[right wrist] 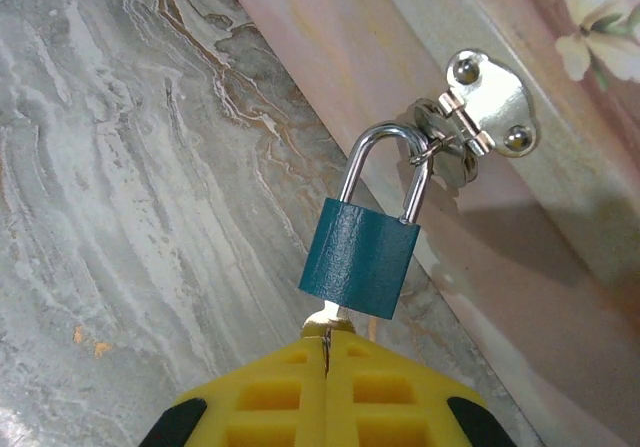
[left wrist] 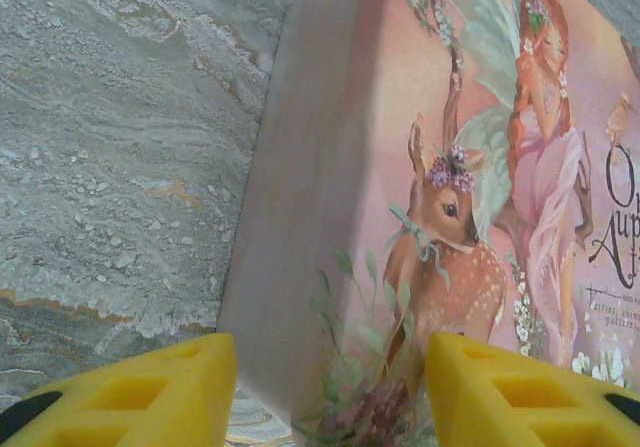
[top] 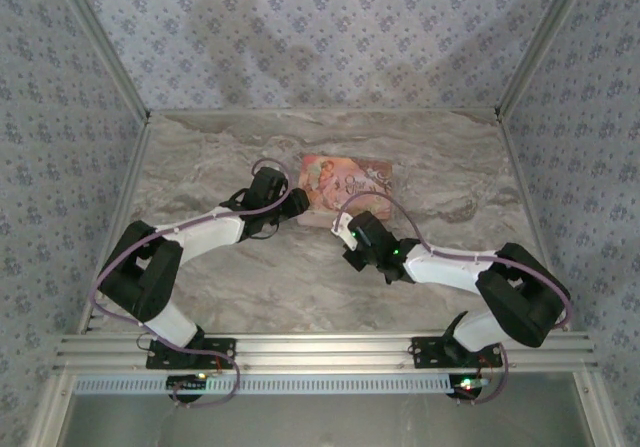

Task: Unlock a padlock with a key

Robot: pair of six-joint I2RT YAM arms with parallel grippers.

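Marble table [top: 250, 289], left gripper [left wrist: 330, 362] is half open at the book [left wrist: 400, 117]. And right gripper [right wrist: 326, 352] is pinching the key [right wrist: 328, 321] at the padlock [right wrist: 360, 257].

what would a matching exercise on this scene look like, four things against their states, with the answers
Things:
1. padlock
2. key
3. left gripper
4. right gripper

States:
a. open, astride the pink storybook's edge
b. hanging by its shackle from the metal hasp
c. shut on the key
d. poking out just under the padlock's blue body

Pairs: 1-b, 2-d, 3-a, 4-c
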